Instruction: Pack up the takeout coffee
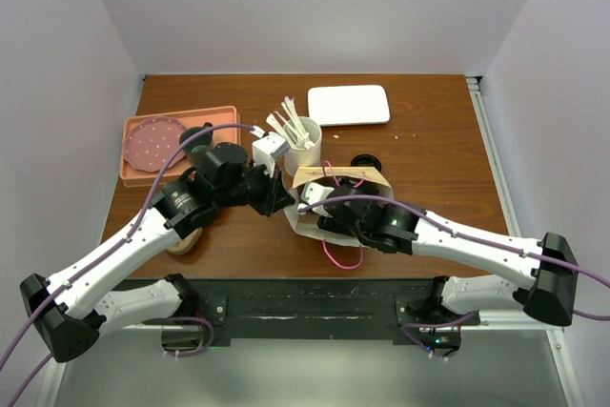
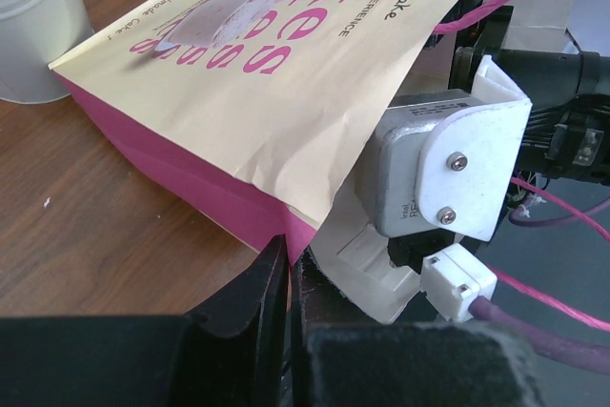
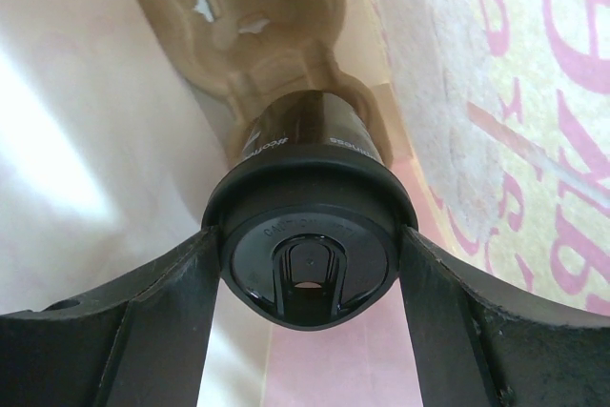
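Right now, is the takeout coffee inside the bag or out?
Inside: in the right wrist view, bag walls flank the takeout coffee held by the right gripper.

One bag (image 2: pixel 286 92), one takeout coffee (image 3: pixel 310 235), one tray (image 1: pixel 205 111), perhaps six stirrers (image 1: pixel 286 121).

Brown wood tabletop (image 1: pixel 429 169). Paper bag (image 1: pixel 345 175) stands upright mid-tabletop, pink cord handle (image 1: pixel 341 256) trailing toward the near edge. Left tool (image 1: pixel 284 202) sits at the bag's left edge. Right arm (image 1: pixel 457 240) reaches in from the right, its end hidden by the bag. Behind the bag: white cup of stirrers (image 1: pixel 303 152), black lid (image 1: pixel 366 161), white rectangular plate (image 1: pixel 348 104). Back left: pink tray (image 1: pixel 224 116) holding a speckled pink disc (image 1: pixel 152 142), dark mug (image 1: pixel 195 133) just beside the disc.
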Tool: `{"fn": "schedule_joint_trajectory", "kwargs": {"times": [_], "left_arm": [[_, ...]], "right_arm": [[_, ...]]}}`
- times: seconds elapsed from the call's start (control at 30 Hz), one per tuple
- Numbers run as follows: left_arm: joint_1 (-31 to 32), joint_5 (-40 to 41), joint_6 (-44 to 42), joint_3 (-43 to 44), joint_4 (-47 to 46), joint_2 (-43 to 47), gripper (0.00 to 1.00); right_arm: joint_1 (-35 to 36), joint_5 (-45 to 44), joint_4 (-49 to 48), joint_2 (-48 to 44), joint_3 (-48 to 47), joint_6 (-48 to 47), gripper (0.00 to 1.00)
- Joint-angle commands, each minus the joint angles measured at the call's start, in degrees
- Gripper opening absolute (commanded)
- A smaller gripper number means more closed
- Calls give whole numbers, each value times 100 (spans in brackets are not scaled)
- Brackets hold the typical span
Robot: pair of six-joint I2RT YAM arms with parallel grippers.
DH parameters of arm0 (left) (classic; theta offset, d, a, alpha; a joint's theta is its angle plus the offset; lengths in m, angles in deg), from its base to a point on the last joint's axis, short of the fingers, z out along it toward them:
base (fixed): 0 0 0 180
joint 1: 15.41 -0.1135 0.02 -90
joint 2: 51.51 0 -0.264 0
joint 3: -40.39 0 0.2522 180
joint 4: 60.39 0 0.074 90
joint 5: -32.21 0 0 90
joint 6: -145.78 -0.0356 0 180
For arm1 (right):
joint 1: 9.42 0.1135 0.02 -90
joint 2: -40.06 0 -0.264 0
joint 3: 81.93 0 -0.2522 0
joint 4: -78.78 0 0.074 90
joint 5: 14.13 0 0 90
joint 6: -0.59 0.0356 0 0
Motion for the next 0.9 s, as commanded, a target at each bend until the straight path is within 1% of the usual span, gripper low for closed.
{"fn": "schedule_joint_trajectory", "kwargs": {"times": [0.0, 0.2, 0.43, 0.57, 0.73, 0.87], "left_arm": [[33, 0, 53, 234, -139, 1, 9], [33, -9, 71, 217, -139, 10, 8], [42, -26, 133, 181, -200, 36, 6], [42, -26, 159, 182, -200, 53, 6], [42, -26, 194, 155, -244, 89, 6], [51, -18, 212, 129, -262, 115, 6]], "right_arm": [[-106, -313, -367, -182, 159, -344, 5], [-352, -181, -737, -261, 388, -511, 5], [-431, 82, -1211, -173, 564, -485, 5], [-475, 302, -1308, -191, 634, -371, 6], [-510, 294, -1334, -103, 748, -213, 7], [-563, 303, -1308, 72, 687, -125, 10]]}}
